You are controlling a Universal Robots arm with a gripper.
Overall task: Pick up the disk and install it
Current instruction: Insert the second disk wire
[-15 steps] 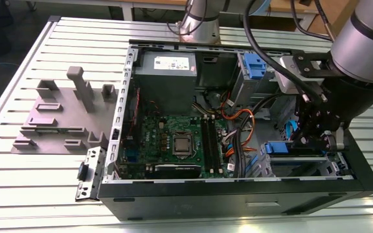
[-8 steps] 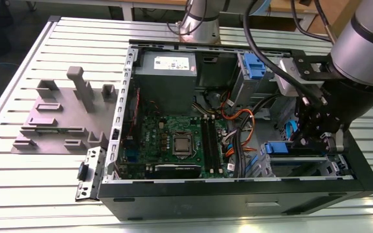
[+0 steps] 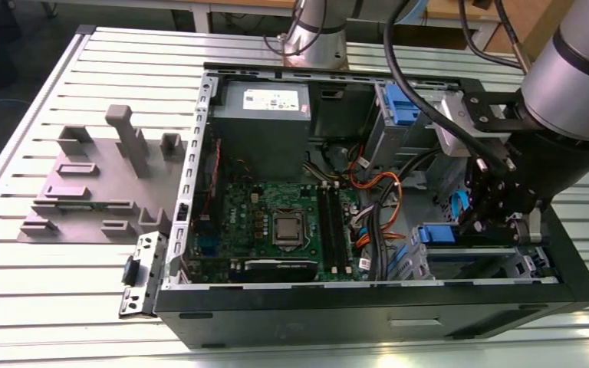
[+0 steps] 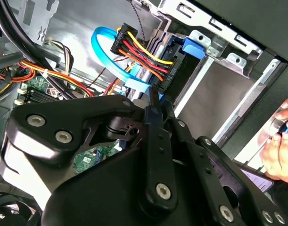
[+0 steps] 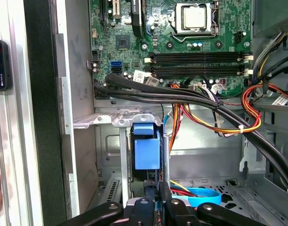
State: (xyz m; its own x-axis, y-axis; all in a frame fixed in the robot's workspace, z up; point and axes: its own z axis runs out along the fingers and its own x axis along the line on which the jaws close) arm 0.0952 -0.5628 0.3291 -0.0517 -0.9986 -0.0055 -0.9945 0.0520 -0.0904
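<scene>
Disk upright in bay, fingers closed above

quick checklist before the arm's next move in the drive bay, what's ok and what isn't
1. Case open: ok. The side is off and the motherboard is exposed.
2. Gripper at the bay: ok. The gripper is down inside the case, at the metal bay bracket.
3. Disk seated: cannot tell. A blue part stands in the bracket just ahead of the gripper, but it is unclear whether it is held.
4. Cables clear: not ok. The black cable bundle crosses just beyond the bracket, and a blue cable loops near the gripper.
5. People clear: not ok. A hand is beside the case.
</scene>
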